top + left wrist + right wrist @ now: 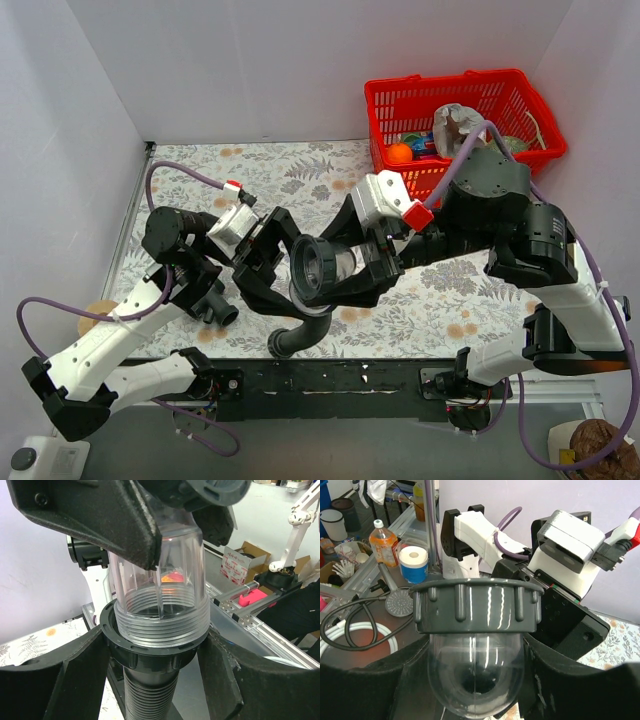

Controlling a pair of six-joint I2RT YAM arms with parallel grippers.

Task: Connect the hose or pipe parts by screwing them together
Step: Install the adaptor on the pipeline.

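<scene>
Screwing step was in hand above the table (455,310): left gripper (155,642) clamped the hose collar (150,655), right gripper (475,682) clamped the clear cup (476,670), threads mostly exposed; next move probably needed square, steady turning

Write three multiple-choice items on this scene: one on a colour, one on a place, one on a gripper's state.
1. The basket is:
A) red
B) blue
C) green

2. The T-shaped fitting lies:
A) in the basket
B) on the table beside the left arm
C) held in mid-air

3. The left gripper is:
A) open and empty
B) shut on the T-shaped fitting
C) shut on the hose's collar

Answers:
1. A: its mesh walls are red.
2. B: it rests on the flowered surface by the left arm, and nothing grips it.
3. C: its fingers pinch the black collar under the clear threaded part.
</scene>
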